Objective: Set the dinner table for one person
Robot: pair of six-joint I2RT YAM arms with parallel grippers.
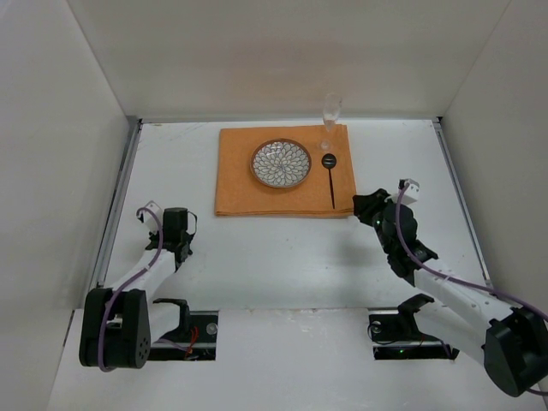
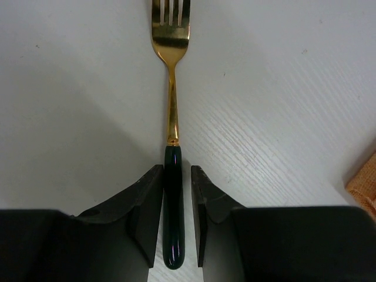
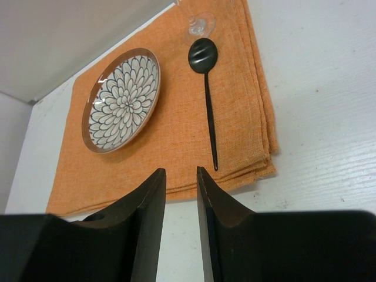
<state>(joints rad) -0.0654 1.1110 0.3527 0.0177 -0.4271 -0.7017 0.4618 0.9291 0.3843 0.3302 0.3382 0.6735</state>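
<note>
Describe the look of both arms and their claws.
The left arm and right arm match: white tubular links between chunky black joints, with a purple cable looping along each. The left claw and right claw are matte black, each with two flat, wedge-shaped fingers.

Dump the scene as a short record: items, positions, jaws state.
mat: orange cloth, far centre of dinner table
plate: patterned, on mat
spoon: black, on mat, right of plate
glass: upright, mat's far right corner
fork: gold, dark handle, bare table left of mat
left jaws: astride fork handle, gap visible one side
right jaws: slightly apart, empty, by mat's near right corner
</note>
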